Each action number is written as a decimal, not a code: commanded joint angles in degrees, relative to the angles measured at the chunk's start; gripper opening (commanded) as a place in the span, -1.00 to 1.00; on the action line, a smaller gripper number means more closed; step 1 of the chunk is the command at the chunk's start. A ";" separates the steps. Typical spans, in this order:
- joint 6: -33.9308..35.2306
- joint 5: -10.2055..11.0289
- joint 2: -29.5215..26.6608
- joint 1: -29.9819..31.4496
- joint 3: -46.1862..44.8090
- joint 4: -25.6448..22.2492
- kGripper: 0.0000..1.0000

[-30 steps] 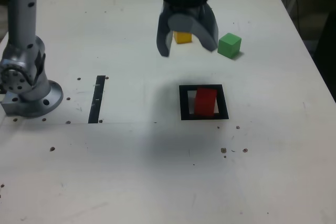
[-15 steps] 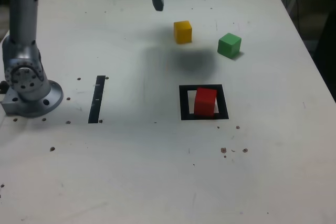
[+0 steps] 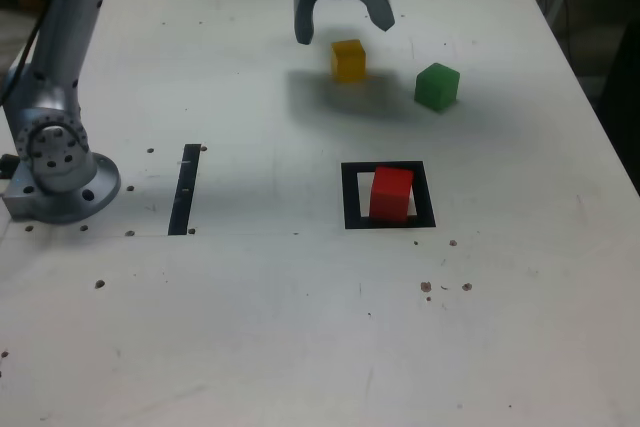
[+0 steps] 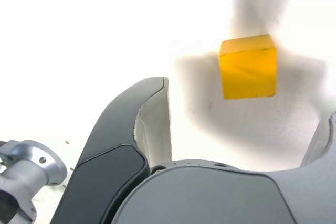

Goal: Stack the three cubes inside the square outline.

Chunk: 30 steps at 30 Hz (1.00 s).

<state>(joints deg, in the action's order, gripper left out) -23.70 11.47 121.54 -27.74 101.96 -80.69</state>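
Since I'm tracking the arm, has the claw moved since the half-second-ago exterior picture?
Yes. In the exterior view, the open claw is lower in the picture, its fingertips nearer the yellow cube.

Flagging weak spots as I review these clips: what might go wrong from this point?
The open gripper hovers near the yellow cube; if it comes down off-centre, a finger could knock the cube away.

The red cube sits toward one side of the square outline, so a stack built on it may end up off-centre.
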 commanded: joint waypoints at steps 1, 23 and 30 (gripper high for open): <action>-0.24 0.11 1.28 -0.14 -0.03 0.78 0.99; -1.08 -0.12 7.51 -0.82 0.34 4.30 0.29; -1.16 -0.51 8.21 -1.03 0.16 4.89 0.05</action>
<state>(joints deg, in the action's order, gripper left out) -24.73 11.03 129.28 -28.67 102.27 -76.09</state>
